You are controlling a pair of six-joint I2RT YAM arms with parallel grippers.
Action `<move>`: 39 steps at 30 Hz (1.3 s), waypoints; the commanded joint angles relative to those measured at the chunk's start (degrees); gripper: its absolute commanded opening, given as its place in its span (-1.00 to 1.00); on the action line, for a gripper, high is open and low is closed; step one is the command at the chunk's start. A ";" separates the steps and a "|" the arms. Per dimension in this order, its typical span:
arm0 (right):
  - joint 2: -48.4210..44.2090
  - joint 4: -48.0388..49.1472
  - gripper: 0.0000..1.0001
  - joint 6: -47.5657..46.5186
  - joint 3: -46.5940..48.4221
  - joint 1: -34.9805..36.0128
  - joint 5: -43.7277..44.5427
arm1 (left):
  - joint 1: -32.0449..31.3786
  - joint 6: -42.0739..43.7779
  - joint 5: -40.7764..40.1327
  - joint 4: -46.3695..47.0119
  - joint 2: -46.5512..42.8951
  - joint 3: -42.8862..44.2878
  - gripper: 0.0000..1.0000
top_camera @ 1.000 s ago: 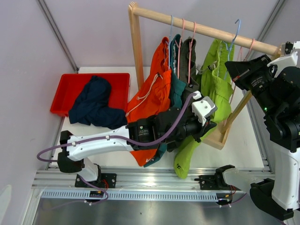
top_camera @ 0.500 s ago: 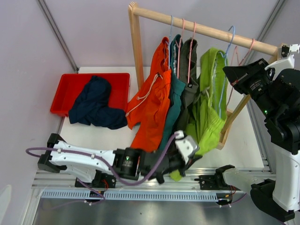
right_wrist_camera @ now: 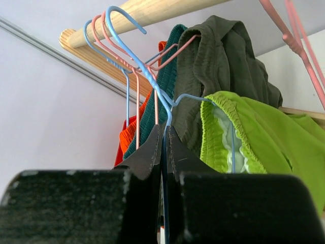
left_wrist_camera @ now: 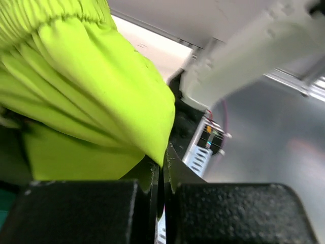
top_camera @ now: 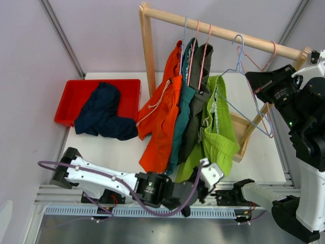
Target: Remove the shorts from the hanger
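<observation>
The lime green shorts (top_camera: pixel 219 133) hang with their waistband over one arm of a blue hanger (top_camera: pixel 236 55) on the wooden rail. My left gripper (top_camera: pixel 201 174) is shut on their fabric a little below the waistband, low near the table's front edge; the fabric corner runs into the closed jaws in the left wrist view (left_wrist_camera: pixel 162 161). My right gripper (top_camera: pixel 250 77) is shut on the blue hanger's wire (right_wrist_camera: pixel 147 71) just below its hook. Orange shorts (top_camera: pixel 162 117) hang on another blue hanger, teal shorts (top_camera: pixel 183 109) and dark grey shorts (top_camera: pixel 197 107) on pink hangers. The navy shorts (top_camera: pixel 104 113) lie in a red tray (top_camera: pixel 76 90).
The wooden rack (top_camera: pixel 147 51) stands mid-table, its base frame (top_camera: pixel 242 133) behind the lime shorts. An empty pink hanger (top_camera: pixel 266 58) hangs at the rail's right end. The red tray sits at the back left. A metal rail (top_camera: pixel 152 209) runs along the near edge.
My left arm has swung down and toward the near edge, dragging the lime shorts' fabric with it. The blue hanger has slid left along the rail and the shorts have slipped partly off it.
</observation>
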 commanded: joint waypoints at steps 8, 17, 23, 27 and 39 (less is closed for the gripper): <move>-8.03 -5.74 -1.00 1.28 4.38 -0.16 1.16 | 24.23 -0.17 3.93 -7.06 4.68 18.45 -1.00; -3.47 -4.54 -1.00 -3.02 11.16 0.19 7.40 | 25.78 -4.99 9.22 -7.52 3.21 12.17 -1.00; 0.92 2.32 -1.00 -6.36 11.51 0.11 11.88 | 15.16 -8.51 4.48 -5.49 -4.70 2.30 -1.00; 2.95 5.49 -1.00 -7.16 10.72 0.20 14.34 | 9.34 -10.89 1.14 -8.03 -5.33 1.41 -1.00; -1.87 12.69 -1.00 -3.39 -9.04 0.02 15.58 | -2.09 -11.95 -15.53 -31.99 -4.80 22.11 -1.00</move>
